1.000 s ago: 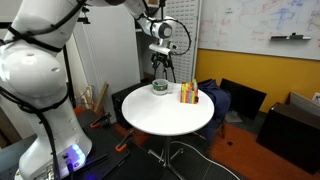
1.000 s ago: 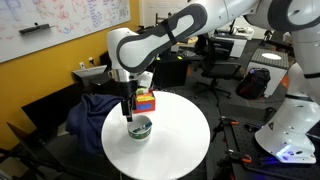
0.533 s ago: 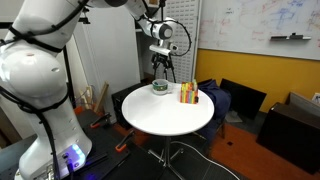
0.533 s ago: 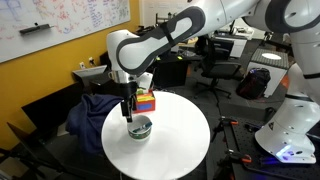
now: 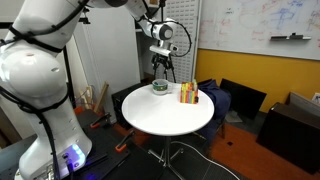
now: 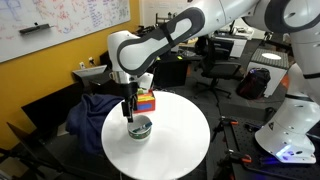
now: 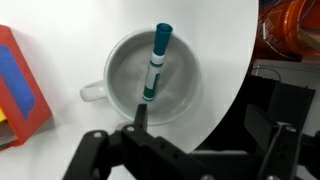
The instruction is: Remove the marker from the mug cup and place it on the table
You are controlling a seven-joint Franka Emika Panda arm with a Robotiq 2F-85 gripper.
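The mug cup (image 7: 150, 80) is pale greenish, squat and round, with its handle at the left in the wrist view. It stands near the rim of the round white table (image 5: 165, 112). The marker (image 7: 155, 62), teal-capped with a white and teal body, leans inside the cup. My gripper (image 7: 205, 125) is open and empty just above the cup, one finger over the cup's rim, the other past the table's edge. In both exterior views the gripper (image 6: 128, 112) hangs straight down over the cup (image 6: 139, 127) (image 5: 159, 87). The marker is too small to see in the first of them.
A red-yellow-orange striped block bundle (image 5: 188, 94) (image 6: 146, 101) stands on the table close to the cup. A red and blue box edge (image 7: 20, 85) shows in the wrist view. Dark chairs and a blue cloth (image 6: 92, 112) surround the table.
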